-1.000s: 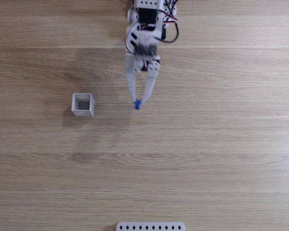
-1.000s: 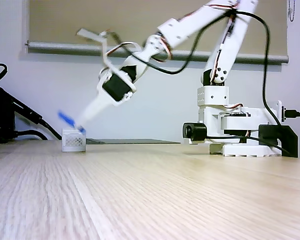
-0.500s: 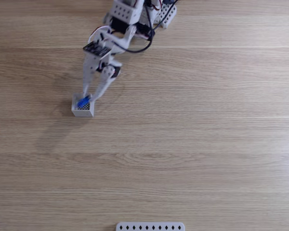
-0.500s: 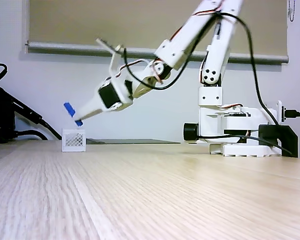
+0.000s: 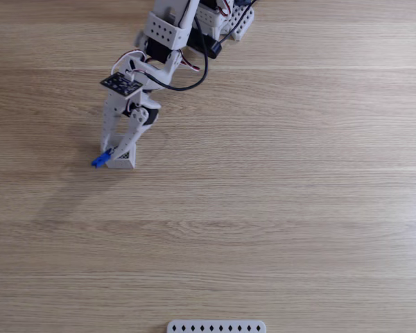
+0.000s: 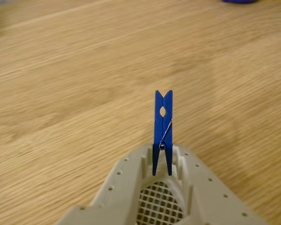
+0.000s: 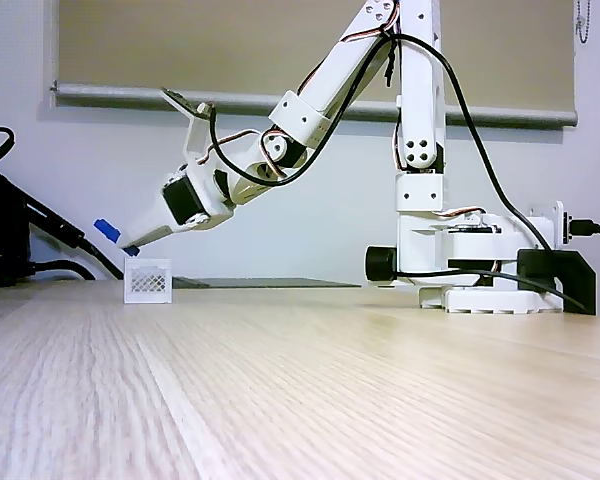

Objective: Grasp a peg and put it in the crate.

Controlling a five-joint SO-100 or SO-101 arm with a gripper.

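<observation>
Your end effector [image 5: 111, 154] grips the peg [image 5: 100, 160]. Its long end overhangs the crate [image 5: 123, 164] wall, so pull back

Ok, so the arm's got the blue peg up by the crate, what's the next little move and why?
Probably a short pull back toward the base before letting go. The gripper is shut on the peg, but in the top-down fixed view the peg's free end sticks out past the crate's left edge. In the side fixed view the peg hangs above the crate, slightly beyond it.
</observation>
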